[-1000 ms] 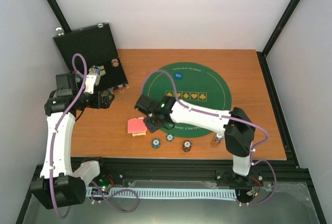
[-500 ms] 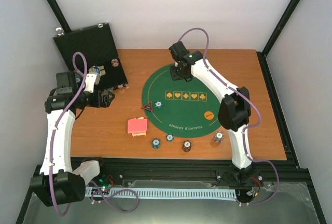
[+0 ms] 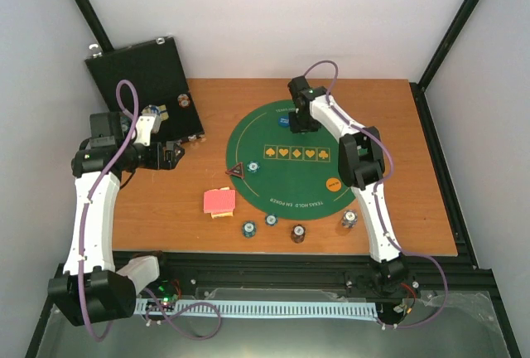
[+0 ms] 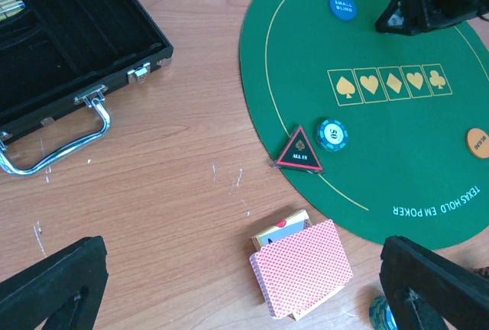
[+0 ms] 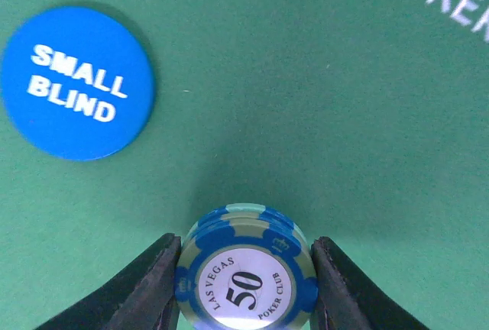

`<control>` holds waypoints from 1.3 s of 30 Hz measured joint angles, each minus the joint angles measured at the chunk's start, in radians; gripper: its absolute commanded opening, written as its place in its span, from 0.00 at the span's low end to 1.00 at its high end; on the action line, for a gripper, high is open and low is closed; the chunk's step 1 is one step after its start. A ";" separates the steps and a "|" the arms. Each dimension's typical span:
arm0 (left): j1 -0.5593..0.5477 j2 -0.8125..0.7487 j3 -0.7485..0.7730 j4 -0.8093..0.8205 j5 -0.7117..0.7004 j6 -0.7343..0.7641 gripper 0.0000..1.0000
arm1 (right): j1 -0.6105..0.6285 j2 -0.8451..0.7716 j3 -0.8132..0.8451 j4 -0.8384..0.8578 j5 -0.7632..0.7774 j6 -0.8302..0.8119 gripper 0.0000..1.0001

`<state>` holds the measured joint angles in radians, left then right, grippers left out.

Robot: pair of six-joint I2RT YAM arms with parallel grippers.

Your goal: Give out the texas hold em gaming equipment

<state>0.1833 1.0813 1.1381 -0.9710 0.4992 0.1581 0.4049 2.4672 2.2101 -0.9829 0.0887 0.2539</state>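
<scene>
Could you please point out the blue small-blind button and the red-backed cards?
Round blue small-blind button [image 5: 76, 83]: right wrist view, printed centre.
Red-backed playing cards [image 4: 302, 266]: left wrist view, top card's back.

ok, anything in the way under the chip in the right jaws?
Nothing visible. Below the blue stripe-edged 50 poker chip lies only bare green felt mat; the round blue SMALL BLIND button sits apart, off to one side.
</scene>
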 measured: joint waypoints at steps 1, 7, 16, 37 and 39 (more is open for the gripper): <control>0.000 0.002 0.001 0.000 0.003 0.000 1.00 | -0.004 0.015 0.002 0.005 -0.001 0.000 0.28; 0.000 0.010 0.001 0.000 0.014 0.000 1.00 | -0.013 0.056 0.039 0.032 -0.024 -0.001 0.28; 0.000 0.010 -0.001 0.002 0.017 0.000 1.00 | -0.014 0.074 0.054 0.043 -0.034 -0.004 0.51; 0.000 -0.016 -0.006 -0.018 0.014 0.000 1.00 | 0.109 -0.423 -0.356 0.052 0.070 0.021 0.72; 0.000 -0.030 -0.006 -0.024 0.014 0.000 1.00 | 0.211 -0.534 -0.483 0.089 0.092 0.046 0.72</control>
<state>0.1833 1.0515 1.1324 -0.9955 0.5133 0.1577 0.6163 1.9327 1.7275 -0.8940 0.1806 0.2996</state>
